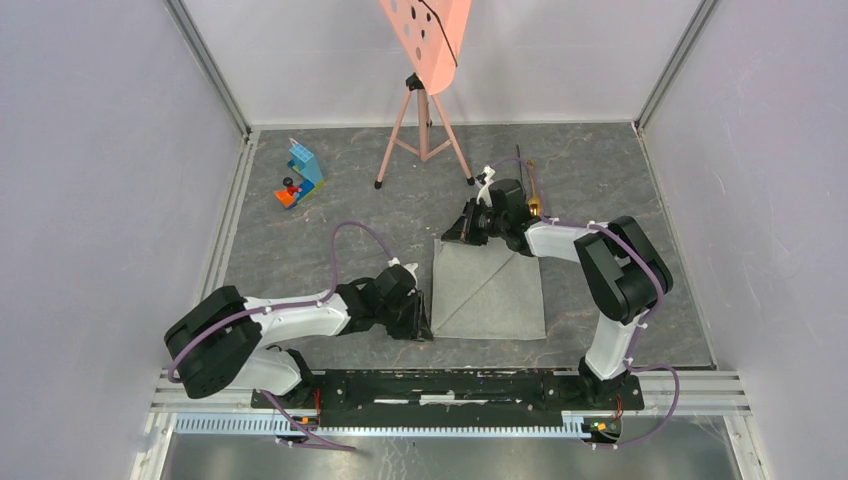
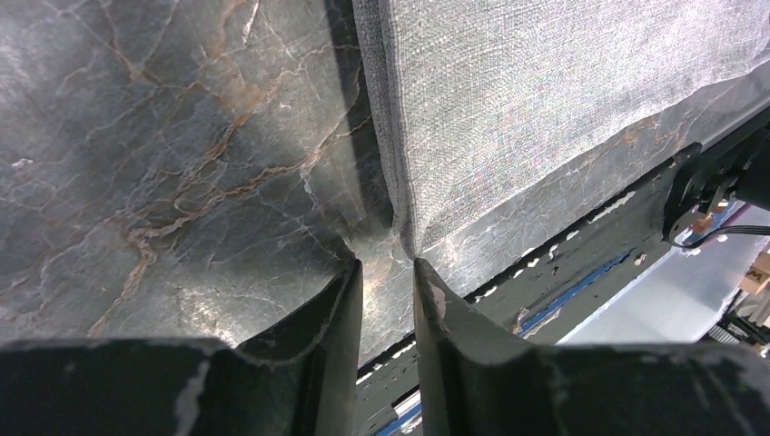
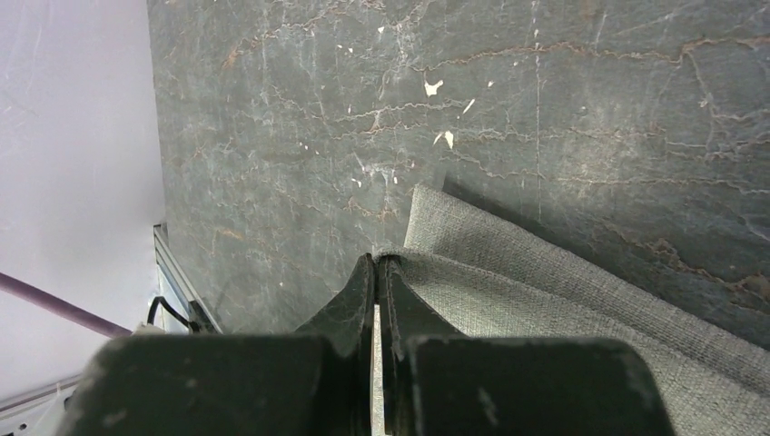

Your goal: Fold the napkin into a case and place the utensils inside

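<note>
While the right tool [image 3: 377,262] clamps the woven grey napkin [image 3: 563,309], the left tool [image 2: 389,266] gapes.

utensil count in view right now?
2. A gold spoon and a thin black utensil lie side by side beyond the napkin, partly behind the right arm; it could hide more.

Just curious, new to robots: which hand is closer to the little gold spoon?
Right. The right hand is at the napkin's far corner, near the spoon; the left hand is at the near-left corner.
</note>
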Motion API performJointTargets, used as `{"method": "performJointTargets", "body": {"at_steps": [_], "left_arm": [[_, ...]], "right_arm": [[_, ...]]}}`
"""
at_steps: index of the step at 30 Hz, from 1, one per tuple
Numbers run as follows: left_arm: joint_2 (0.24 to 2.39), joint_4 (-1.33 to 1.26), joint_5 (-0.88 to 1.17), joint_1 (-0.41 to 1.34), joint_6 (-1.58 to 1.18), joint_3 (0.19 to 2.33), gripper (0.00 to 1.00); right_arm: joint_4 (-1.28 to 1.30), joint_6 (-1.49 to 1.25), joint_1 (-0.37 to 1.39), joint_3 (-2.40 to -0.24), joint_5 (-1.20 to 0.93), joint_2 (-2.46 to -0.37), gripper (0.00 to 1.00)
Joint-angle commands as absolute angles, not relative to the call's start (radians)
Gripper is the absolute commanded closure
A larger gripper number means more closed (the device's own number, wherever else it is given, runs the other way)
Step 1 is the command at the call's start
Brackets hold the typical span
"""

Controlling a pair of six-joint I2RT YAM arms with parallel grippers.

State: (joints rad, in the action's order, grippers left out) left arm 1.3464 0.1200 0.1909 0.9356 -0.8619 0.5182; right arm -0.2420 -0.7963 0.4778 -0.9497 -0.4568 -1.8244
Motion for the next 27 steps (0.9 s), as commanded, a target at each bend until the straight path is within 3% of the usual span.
{"method": "performJointTargets", "body": {"at_steps": [1,11,19,27], "left_arm": [[1.32,0.166,0.17,0.937,-0.826,0.571,0.65],[1.32,0.168,0.183,0.934,-0.814,0.642,0.61],[1.377,0.137,0.201,0.934,-0.809,0.66,0.75],[1.417,0.088,0.221,0.934,-0.823,0.624,0.79]], "right_arm": [[-0.252,-0.771,0.478,-0.989,-0.443,-1.838,1.0],[-0.225,-0.739,0.478,-0.985,-0.449,-1.826,0.99],[-0.225,-0.736,0.48,-0.985,-0.458,-1.822,0.95],[-0.226,-0.732,0.48,-0.998,-0.457,-1.831,0.93]]}}
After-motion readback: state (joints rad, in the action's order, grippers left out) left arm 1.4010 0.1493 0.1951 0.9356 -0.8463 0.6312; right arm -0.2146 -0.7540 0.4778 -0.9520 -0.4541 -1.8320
